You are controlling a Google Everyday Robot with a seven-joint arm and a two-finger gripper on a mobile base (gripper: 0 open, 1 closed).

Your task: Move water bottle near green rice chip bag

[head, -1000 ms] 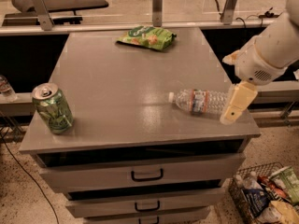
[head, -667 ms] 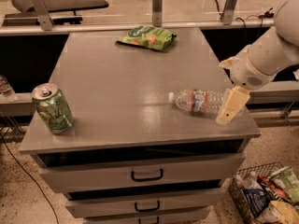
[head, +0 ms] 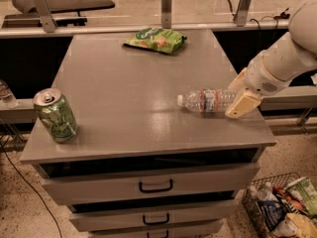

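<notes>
The water bottle (head: 208, 100) lies on its side on the right part of the grey cabinet top (head: 129, 88), with its white cap pointing left. The green rice chip bag (head: 156, 39) lies flat at the far edge of the top, well apart from the bottle. My gripper (head: 237, 95) comes in from the right on a white arm (head: 287, 58). It sits at the bottle's base end, low over the top near the right edge.
A green-patterned drink can (head: 55, 115) stands upright near the front left corner. Drawers (head: 156, 186) fill the cabinet front below. A wire basket of mixed snacks (head: 282, 209) sits on the floor at the lower right. A rail (head: 163, 28) runs behind the cabinet.
My gripper has moved a little left, closing in on the bottle's base end. The bottle has shifted slightly toward the far edge; the bag and can have not moved.
</notes>
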